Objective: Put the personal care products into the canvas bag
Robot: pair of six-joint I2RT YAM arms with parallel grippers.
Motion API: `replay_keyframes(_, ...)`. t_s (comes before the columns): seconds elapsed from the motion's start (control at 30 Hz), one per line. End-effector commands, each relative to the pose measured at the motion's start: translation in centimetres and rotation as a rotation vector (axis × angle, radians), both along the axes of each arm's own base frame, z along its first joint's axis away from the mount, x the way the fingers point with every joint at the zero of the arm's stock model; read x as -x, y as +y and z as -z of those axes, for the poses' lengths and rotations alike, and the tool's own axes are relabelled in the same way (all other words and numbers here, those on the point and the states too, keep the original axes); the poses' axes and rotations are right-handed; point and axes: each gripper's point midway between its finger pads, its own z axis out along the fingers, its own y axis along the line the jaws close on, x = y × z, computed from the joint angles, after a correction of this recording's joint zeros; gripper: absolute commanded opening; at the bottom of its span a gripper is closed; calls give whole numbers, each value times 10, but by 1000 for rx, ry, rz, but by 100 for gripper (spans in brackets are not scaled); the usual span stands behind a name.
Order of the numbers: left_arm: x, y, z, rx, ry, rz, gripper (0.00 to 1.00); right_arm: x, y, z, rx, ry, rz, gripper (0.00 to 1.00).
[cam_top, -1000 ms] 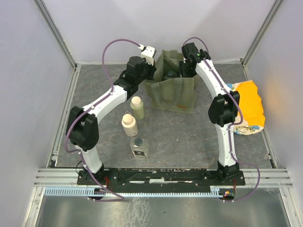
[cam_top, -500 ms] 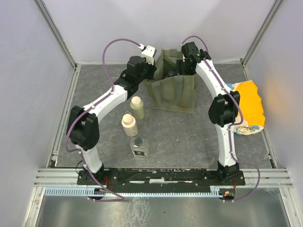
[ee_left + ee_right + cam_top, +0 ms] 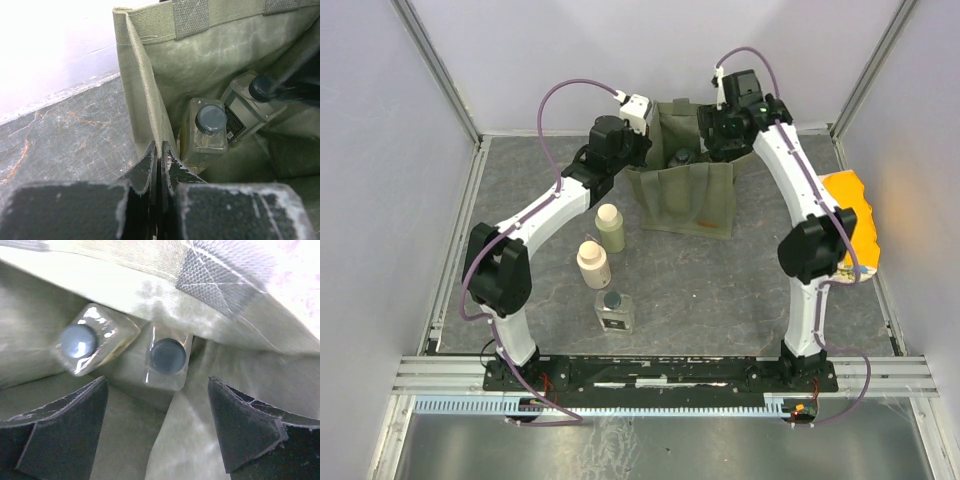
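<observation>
The olive-green canvas bag stands at the back middle of the table. My left gripper is shut on the bag's left rim, with the fabric edge between the closed jaws. Two clear square bottles with dark caps lie inside the bag; the right wrist view shows them too. My right gripper is open and empty above the bag's mouth. The olive-green bottle, the cream bottle and a third clear bottle stand on the table left of the bag.
The orange and cream soft packet lies at the right edge, partly behind my right arm's elbow. Grey walls and metal rails bound the table.
My right gripper has lifted up and back out of the bag's mouth, and its elbow has swung right. The left gripper and the bottles on the table have not moved.
</observation>
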Motion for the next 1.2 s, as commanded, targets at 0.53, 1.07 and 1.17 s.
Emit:
replay_keyframes(0.53,-11,7,-2,-67,93,-61,3,146,101,-116,-223,-271,-584,88)
replay_keyframes(1.07,-1,3,15,-114,137,6,3,273,110,-87,-161,-337,-727,88)
replay_keyframes(1.17,-3,4,17,-120,136,2,3,284,109,-95,-178,-329,-753,88)
